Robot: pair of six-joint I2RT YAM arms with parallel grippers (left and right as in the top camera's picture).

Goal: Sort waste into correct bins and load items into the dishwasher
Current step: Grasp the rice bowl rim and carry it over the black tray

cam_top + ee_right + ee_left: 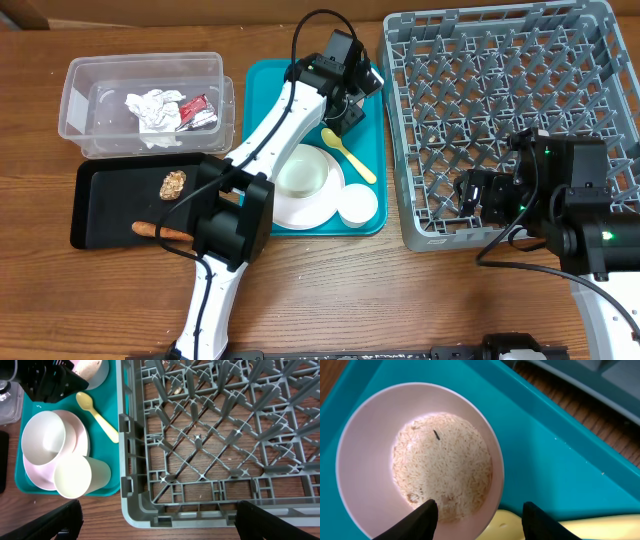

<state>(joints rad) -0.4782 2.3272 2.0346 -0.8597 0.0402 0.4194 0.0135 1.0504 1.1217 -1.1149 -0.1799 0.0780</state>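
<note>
A white bowl [365, 460] holding loose white rice [442, 460] sits at the far end of the teal tray [262, 85]. My left gripper [479, 522] is open astride the bowl's near rim, one finger over the rice, the other outside above the yellow spoon [348, 153]. In the overhead view my left gripper [349, 112] covers that bowl. A second white bowl [305, 172] rests on the white plate [300, 208], with the small cup [357, 204] beside it. My right gripper [160, 522] hangs wide open and holds nothing over the near left corner of the grey dish rack [500, 120].
The clear tub [85, 90] at the back left holds a crumpled napkin [155, 110] and a red wrapper [200, 110]. In front of it the black tray [105, 205] carries brown food lumps [173, 183]. My left arm [270, 130] stretches over the teal tray.
</note>
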